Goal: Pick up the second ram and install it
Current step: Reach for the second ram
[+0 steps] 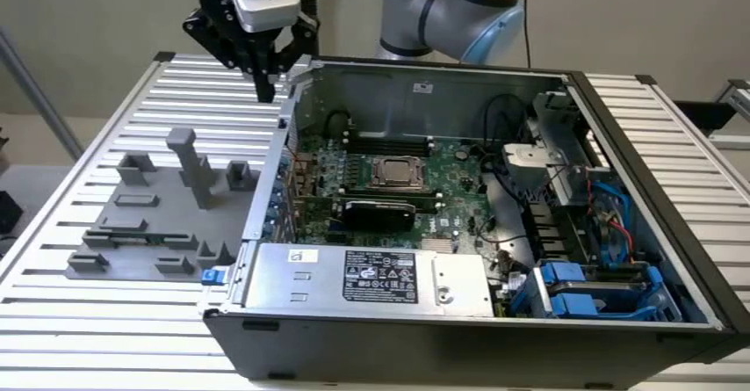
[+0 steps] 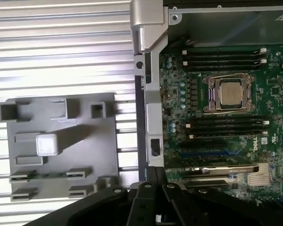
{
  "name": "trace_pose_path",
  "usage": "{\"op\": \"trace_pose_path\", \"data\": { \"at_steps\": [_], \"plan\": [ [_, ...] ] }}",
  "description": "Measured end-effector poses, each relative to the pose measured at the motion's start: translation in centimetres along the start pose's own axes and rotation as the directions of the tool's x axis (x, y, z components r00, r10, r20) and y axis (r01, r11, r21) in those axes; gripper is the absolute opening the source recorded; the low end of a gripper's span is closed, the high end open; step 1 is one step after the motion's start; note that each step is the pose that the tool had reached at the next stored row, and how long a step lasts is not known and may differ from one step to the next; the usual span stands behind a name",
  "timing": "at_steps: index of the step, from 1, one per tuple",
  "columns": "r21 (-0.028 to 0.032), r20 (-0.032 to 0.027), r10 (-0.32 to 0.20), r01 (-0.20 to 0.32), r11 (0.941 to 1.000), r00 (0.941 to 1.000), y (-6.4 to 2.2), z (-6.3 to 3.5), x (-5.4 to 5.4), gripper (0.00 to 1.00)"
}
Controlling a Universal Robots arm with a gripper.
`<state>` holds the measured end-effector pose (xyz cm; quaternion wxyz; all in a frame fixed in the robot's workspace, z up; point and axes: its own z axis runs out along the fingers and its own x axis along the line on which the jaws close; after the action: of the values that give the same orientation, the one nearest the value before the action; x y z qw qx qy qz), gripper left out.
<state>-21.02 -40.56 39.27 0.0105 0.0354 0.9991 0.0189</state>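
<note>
Now high by case corner, jaws narrow, empty; could clip case wall if lowered carelessly toward ram.

Robotics lab, slatted aluminium workbench, opened computer case, grey fixture plate, robot arm

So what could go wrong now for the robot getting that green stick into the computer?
1. The gripper hangs close to the case wall, so it might clip that metal edge when moving.
2. The second ram sits low in the grey holder near a tall post; an off-centre reach could bump them.
3. The memory slots are narrow and packed together, so a tilted stick may jam.
</note>
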Motion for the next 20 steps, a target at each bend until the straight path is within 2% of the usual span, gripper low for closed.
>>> {"op": "trace_pose_path", "data": {
  "at_steps": [20],
  "plan": [
    [0.0261,0.0027,-0.001,0.001,0.9997,1.0000,-1.70,-0.19,9.0,0.00]
  ]
}}
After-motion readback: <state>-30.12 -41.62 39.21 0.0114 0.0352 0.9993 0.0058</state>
